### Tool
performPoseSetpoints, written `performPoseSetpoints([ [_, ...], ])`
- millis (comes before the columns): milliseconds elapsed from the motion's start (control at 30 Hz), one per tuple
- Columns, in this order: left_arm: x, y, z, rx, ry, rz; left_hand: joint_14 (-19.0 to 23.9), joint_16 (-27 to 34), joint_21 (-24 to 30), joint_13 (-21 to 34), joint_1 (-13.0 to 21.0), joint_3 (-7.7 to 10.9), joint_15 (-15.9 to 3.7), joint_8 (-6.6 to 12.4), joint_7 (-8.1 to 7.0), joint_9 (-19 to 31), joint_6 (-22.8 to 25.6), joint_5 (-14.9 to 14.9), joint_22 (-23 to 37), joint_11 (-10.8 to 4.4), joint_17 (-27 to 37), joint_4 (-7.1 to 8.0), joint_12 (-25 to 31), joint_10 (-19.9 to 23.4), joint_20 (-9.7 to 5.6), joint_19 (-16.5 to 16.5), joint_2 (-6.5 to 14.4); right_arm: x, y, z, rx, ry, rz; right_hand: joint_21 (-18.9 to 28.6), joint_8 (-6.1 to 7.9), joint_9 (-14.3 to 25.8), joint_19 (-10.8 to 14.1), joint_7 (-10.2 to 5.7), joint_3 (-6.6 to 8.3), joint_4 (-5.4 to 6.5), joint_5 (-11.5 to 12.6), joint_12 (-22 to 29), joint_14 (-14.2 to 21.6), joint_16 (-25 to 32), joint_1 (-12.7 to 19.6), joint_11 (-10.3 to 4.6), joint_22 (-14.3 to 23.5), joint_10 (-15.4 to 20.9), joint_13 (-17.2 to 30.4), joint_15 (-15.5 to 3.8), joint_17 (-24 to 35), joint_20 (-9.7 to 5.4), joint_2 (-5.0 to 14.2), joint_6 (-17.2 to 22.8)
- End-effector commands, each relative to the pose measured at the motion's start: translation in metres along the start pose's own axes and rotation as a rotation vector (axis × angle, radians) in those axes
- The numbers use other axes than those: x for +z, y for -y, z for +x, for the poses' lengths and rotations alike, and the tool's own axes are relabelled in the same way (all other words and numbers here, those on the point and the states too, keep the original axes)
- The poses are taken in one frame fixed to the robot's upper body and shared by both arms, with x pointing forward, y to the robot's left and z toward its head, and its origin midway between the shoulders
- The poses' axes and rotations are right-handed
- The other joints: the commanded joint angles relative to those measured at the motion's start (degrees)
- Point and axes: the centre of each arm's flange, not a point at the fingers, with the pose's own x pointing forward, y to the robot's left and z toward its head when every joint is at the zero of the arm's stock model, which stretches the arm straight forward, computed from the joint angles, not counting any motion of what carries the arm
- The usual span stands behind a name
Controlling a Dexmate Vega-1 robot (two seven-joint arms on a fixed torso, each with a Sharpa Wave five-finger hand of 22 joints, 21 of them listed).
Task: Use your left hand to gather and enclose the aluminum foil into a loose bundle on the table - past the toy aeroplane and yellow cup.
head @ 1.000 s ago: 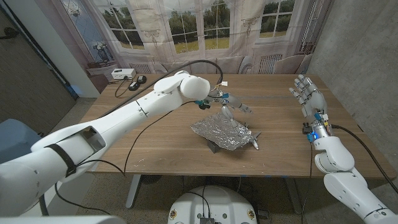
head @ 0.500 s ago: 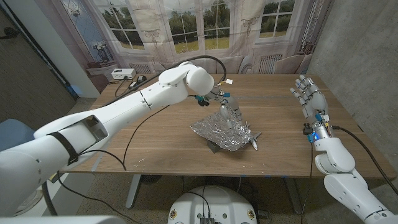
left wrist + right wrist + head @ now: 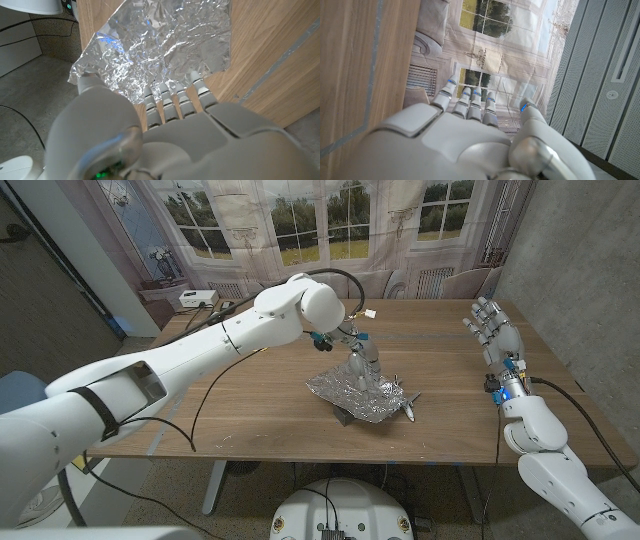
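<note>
Lying crumpled near the middle of the tabletop (image 3: 250, 395), the aluminum foil (image 3: 362, 392) is seen as a creased, partly raised sheet, draped over a dark object that cannot be identified. The small grey toy aeroplane is seen poking out at the foil's 3 o'clock edge.

The foil is judged to be very light, thin and springless: it should keep whatever shape is pressed into it, and it could tear or slide on the smooth wood if dragged. A hold is best taken at the loose outer edges, which can be swept inward, rather than on the raised centre.

The left robot hand (image 3: 360, 360) is placed at the foil's 12 o'clock edge, fingers pointed down. In the left wrist view its fingertips (image 3: 195, 77) are seen spread at the sheet's border, with nothing enclosed.

The right robot hand (image 3: 493, 330) is held upright, well apart at the tabletop's 3 o'clock side, fingers extended and empty.
</note>
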Motion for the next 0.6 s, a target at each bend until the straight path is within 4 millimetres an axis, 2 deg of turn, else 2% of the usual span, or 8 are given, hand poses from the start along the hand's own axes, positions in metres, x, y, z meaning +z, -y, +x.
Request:
performPoseSetpoints([
  [33, 0.019, 0.018, -0.003, -0.091, -0.031, 0.038, -0.67, -0.39, -0.37, 0.11, 0.18, -1.0, 1.48, -1.29, 1.15, 0.32, -2.43, 0.49, 0.11, 0.93, 0.18, 0.4, -0.77, -1.46, 0.41, -0.07, 0.69, 0.005, -0.002, 0.005, -0.002, 0.026, 0.014, 0.07, -0.2, 0.18, 0.61, -0.11, -0.05, 0.28, 0.18, -0.04, 0.79, 0.29, -0.37, -0.08, 0.23, 0.57, 0.14, -0.15, 0.07, -0.1, -0.05, 0.33],
  [300, 0.03, 0.028, -0.003, -0.104, -0.068, 0.106, -4.14, -1.28, -1.07, 0.15, 1.71, -1.57, 2.04, -2.52, 1.17, 0.35, -5.25, 0.74, 0.06, 2.13, 0.04, -0.05, -2.08, -4.98, 0.23, -0.92, 1.01, 0.006, -0.003, 0.005, -0.007, 0.033, 0.022, 0.08, -0.19, 0.18, 0.65, -0.02, 0.0, 0.3, 0.2, 0.03, 1.0, 0.32, -0.41, 0.05, 0.24, 0.78, 0.14, -0.22, 0.05, -0.12, -0.05, 0.38],
  [600, 0.05, 0.041, -0.008, 0.011, -0.128, 0.231, -5.05, -1.13, -1.5, 0.2, 3.07, -1.55, 1.5, -2.55, 0.86, 0.39, -5.87, 0.72, 0.05, 1.52, 0.0, -0.41, -2.51, -6.55, -0.84, -1.5, 1.74, 0.008, -0.007, 0.005, -0.002, 0.039, 0.032, 0.11, -0.1, 0.17, 0.73, 0.04, 0.05, 0.35, 0.22, 0.1, 1.06, 0.3, -0.51, 0.1, 0.24, 1.03, 0.14, -0.35, 0.03, -0.1, -0.04, 0.67],
])
